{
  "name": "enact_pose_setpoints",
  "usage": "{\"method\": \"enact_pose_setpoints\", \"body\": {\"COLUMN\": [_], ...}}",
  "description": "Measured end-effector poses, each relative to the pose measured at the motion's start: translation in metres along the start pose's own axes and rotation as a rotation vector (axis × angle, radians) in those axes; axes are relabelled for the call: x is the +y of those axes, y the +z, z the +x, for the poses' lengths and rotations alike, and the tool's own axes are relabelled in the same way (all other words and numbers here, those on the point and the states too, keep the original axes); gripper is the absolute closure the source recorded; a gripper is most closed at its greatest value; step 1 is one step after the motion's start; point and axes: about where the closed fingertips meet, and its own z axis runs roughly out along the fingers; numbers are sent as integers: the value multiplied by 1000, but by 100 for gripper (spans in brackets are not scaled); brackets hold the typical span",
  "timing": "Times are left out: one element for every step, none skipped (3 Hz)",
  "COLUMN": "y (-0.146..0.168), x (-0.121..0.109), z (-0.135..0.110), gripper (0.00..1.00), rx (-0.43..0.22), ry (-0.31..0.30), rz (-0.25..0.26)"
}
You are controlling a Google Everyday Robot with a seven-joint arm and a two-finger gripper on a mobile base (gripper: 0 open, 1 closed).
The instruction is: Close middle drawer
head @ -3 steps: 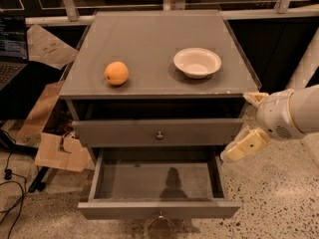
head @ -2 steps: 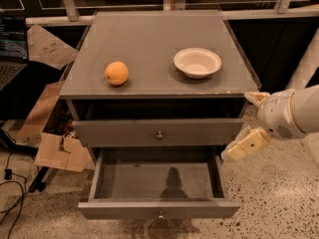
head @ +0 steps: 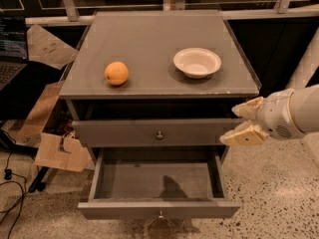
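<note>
Closing pincer (head: 244,122) (cream, splayed) near flat-fronted middle drawer (head: 199,209)

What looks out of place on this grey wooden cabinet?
The wide grey middle drawer with a round metal knob is pulled far out, showing its inside. The grey drawer above it sits slightly forward, leaving a dark gap. The cream two-finger gripper hangs open by the cabinet's right side.

Single cam looked down from front-above, close on cabinet (head: 149,39); gripper (head: 229,126) sat frame right, beside its right edge.
</note>
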Motion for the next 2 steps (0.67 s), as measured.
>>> {"method": "enact_pose_setpoints", "body": {"y": [0, 0], "x": [0, 0], "z": [0, 0], "gripper": [63, 85], "rx": [0, 0], "ry": [0, 0], "rz": [0, 0]}}
